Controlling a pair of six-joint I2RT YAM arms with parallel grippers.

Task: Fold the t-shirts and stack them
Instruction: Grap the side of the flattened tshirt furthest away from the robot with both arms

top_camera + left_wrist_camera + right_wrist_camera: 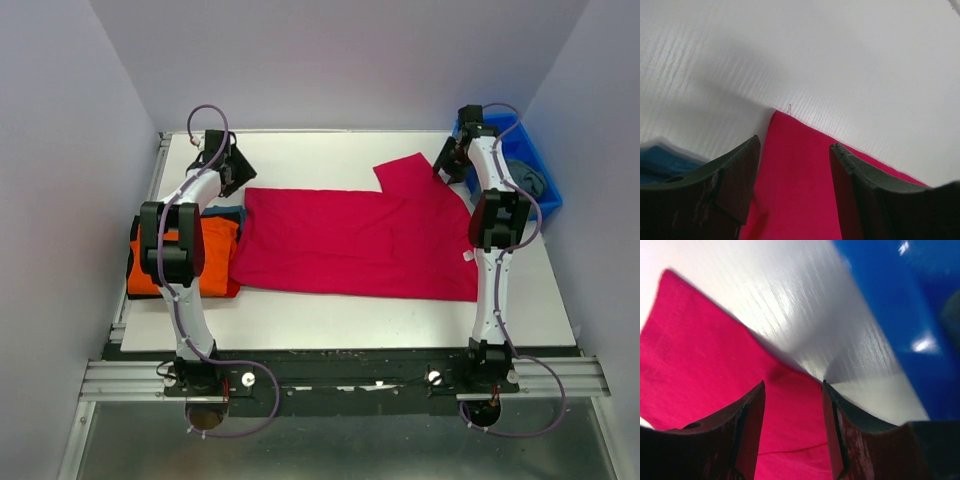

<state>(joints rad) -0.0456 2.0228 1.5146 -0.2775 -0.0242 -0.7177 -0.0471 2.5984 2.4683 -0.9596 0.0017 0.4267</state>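
Note:
A large crimson-pink t-shirt (360, 240) lies folded in half lengthwise across the middle of the table. My left gripper (236, 178) is open and hovers over the shirt's far left corner; in the left wrist view (795, 150) the crimson cloth (790, 190) shows between the jaws. My right gripper (441, 168) is open at the shirt's far right edge, beside the sleeve (405, 172). In the right wrist view (793, 387) the jaws straddle the crimson cloth (700, 355). An orange t-shirt (185, 255) lies folded at the left, with blue cloth (226, 212) at its far edge.
A blue plastic bin (538, 170) stands at the far right corner with grey-blue cloth (527, 181) in it; its wall shows in the right wrist view (900, 315). Blue cloth (660, 162) shows left of the left jaws. Grey walls enclose the white table (330, 322).

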